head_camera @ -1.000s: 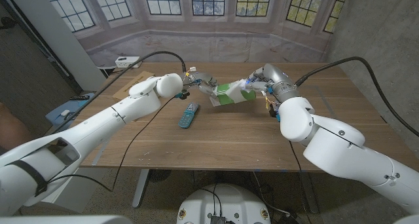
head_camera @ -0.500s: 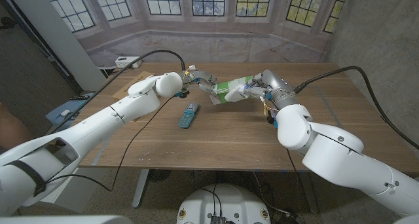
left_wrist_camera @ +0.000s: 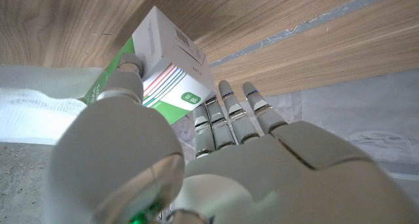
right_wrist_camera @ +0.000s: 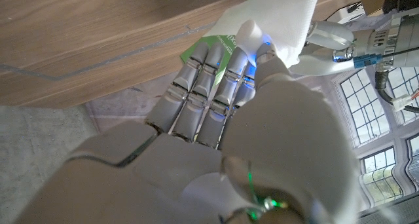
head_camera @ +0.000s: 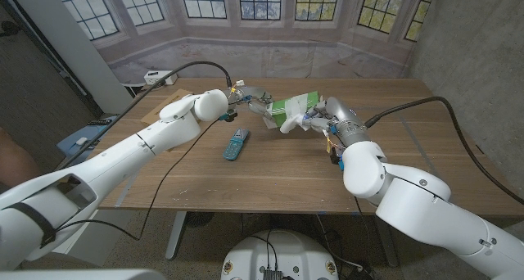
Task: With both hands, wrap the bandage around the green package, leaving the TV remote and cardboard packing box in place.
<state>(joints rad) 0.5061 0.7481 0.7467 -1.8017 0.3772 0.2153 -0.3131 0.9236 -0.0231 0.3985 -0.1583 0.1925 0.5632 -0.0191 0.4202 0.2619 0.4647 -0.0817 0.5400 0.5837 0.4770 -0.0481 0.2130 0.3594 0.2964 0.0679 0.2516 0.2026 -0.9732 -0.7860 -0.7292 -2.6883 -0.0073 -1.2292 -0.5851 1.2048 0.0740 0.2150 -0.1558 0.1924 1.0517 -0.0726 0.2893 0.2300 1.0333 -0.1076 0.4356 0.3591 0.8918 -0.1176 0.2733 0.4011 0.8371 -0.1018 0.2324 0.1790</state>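
The green and white package [head_camera: 293,106] hangs above the middle of the table, far side, tilted. My left hand [head_camera: 250,100] grips its left end; in the left wrist view the thumb presses the package [left_wrist_camera: 163,60] and white gauze [left_wrist_camera: 39,112] trails beside it. My right hand [head_camera: 318,116] is at the package's right end and pinches the white bandage [head_camera: 292,124], which hangs under the package. In the right wrist view the bandage [right_wrist_camera: 288,14] bunches at the fingertips [right_wrist_camera: 252,37] over the green package [right_wrist_camera: 216,44].
The TV remote [head_camera: 237,143] lies on the wooden table [head_camera: 270,178], just nearer than the package and below my left hand. Flat cardboard [head_camera: 150,110] sits at the far left of the table. A white power strip [head_camera: 155,77] lies behind it.
My right hand has swung nearer and leftward under the package, drawing the bandage with it. The package has tipped up a little. My left hand has stayed in place.
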